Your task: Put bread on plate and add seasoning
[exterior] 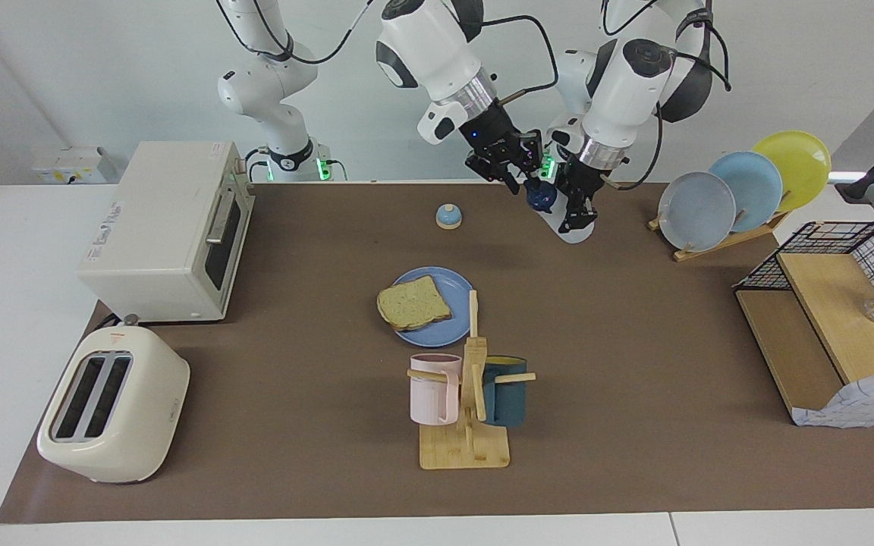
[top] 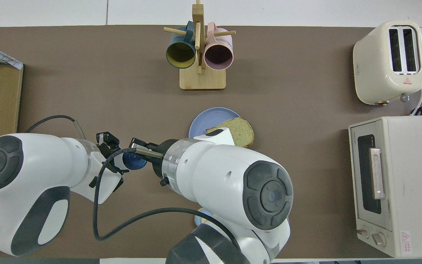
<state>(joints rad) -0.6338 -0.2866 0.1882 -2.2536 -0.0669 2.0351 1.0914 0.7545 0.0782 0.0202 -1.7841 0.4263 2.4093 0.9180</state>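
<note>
Table: brown mat point(exterior: 634, 318), white surround.
Bread point(exterior: 413, 302): on plate point(exterior: 448, 284), mid-table.
Seasoning point(exterior: 558, 212): tilted, clamped by left gripper point(exterior: 580, 212), near robots.
Right gripper point(exterior: 522, 176): at its blue cap; finger gap unclear.
</note>
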